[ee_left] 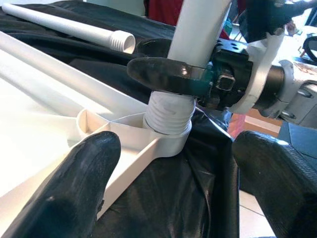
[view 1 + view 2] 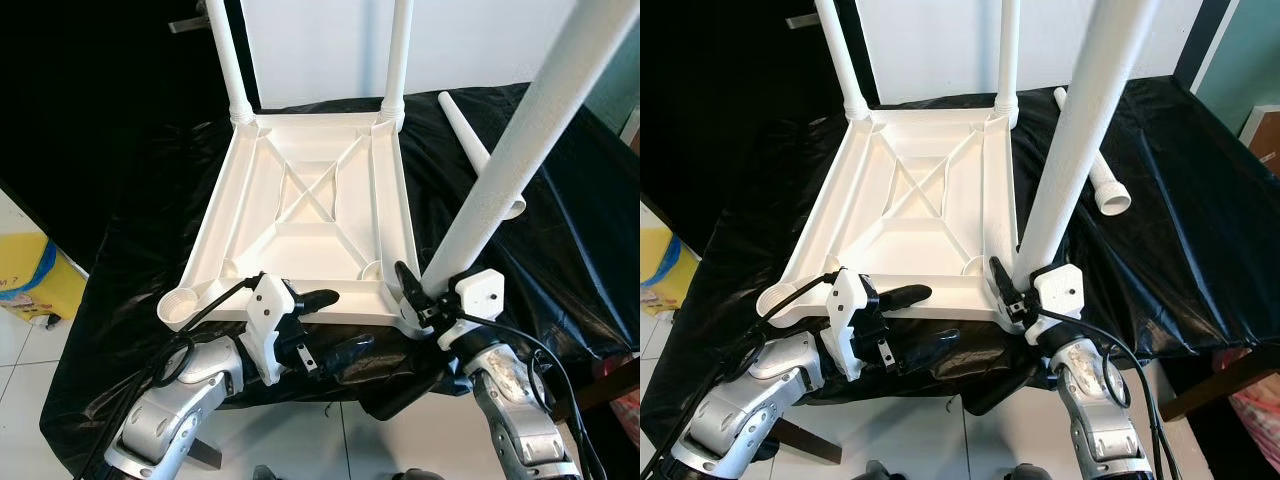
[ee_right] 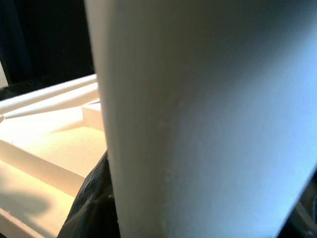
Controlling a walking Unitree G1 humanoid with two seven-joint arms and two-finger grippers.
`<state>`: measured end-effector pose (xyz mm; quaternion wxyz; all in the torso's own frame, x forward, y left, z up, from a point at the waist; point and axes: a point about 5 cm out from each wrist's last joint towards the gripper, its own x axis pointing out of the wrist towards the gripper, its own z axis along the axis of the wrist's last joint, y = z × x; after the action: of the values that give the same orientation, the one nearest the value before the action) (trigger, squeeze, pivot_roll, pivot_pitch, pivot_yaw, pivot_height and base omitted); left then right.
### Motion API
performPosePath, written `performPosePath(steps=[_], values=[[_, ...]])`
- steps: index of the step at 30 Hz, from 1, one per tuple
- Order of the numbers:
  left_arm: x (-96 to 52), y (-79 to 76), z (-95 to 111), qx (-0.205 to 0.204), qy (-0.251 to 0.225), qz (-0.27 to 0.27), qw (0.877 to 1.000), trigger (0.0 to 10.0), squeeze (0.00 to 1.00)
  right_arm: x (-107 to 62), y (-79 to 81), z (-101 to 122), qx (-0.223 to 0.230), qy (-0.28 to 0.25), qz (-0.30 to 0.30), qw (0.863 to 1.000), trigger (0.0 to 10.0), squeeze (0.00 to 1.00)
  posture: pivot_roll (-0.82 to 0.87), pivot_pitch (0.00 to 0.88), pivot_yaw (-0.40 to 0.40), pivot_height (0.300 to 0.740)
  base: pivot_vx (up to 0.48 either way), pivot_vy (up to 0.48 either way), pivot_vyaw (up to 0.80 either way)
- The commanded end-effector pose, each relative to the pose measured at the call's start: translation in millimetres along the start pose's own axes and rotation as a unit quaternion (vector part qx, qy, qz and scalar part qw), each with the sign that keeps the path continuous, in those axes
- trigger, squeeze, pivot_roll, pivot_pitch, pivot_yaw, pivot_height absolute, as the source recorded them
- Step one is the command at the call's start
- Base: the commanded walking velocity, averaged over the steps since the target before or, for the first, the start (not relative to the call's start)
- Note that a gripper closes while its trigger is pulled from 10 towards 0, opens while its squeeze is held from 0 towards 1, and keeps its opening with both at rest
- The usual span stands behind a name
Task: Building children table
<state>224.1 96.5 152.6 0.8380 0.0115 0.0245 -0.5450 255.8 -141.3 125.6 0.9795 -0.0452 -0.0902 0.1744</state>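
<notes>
A white children's tabletop [image 2: 225, 200] lies upside down on a black-covered table. Two white legs [image 2: 225, 60] [image 2: 400, 60] stand in its far corners. My right gripper [image 2: 425, 295] is shut on a third leg [image 2: 510, 165] near its base. That leg leans up to the right, and its threaded end [image 1: 168, 116] sits in the near right corner socket. My left gripper [image 2: 335, 325] is open at the tabletop's near edge, with one finger [image 1: 64, 198] over the plastic and the other [image 1: 277, 183] over the cloth. The near left socket [image 2: 182, 303] holds nothing. A fourth leg [image 2: 470, 140] lies loose on the cloth at the back right.
The black cloth [image 2: 560, 250] drapes over the table edges. A yellow box [image 2: 25, 275] stands on the white tiles at the left. A white wall is behind the table.
</notes>
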Motion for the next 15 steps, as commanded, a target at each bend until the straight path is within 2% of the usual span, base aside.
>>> performPosePath(steps=[1,3,9,15], values=[[-1.8,-0.8,1.8,0.003,0.002,-0.021,1.0,10.0,0.0,-9.1,-3.8,-27.7,0.007,0.09,-0.019,0.996,10.0,0.0,-0.09,0.078,0.05,0.74,0.0,0.0,0.0],[-2.1,-0.8,2.0,0.004,0.002,-0.02,1.0,10.0,0.0,-7.5,-3.7,-29.9,0.01,0.108,-0.022,0.994,10.0,0.0,-0.09,0.08,0.049,0.74,0.0,0.0,0.0],[-2.6,-1.0,2.2,0.003,0.002,-0.019,1.0,10.0,0.0,-5.8,-0.7,-28.3,0.012,0.109,-0.02,0.994,10.0,0.0,-0.09,0.083,0.049,0.74,0.0,0.0,0.0],[-2.6,-1.2,3.0,0.003,0.0,-0.018,1.0,10.0,0.0,-6.7,1.0,-28.3,0.042,0.11,-0.031,0.993,10.0,0.0,-0.09,0.091,0.049,0.74,0.0,0.0,0.0]])
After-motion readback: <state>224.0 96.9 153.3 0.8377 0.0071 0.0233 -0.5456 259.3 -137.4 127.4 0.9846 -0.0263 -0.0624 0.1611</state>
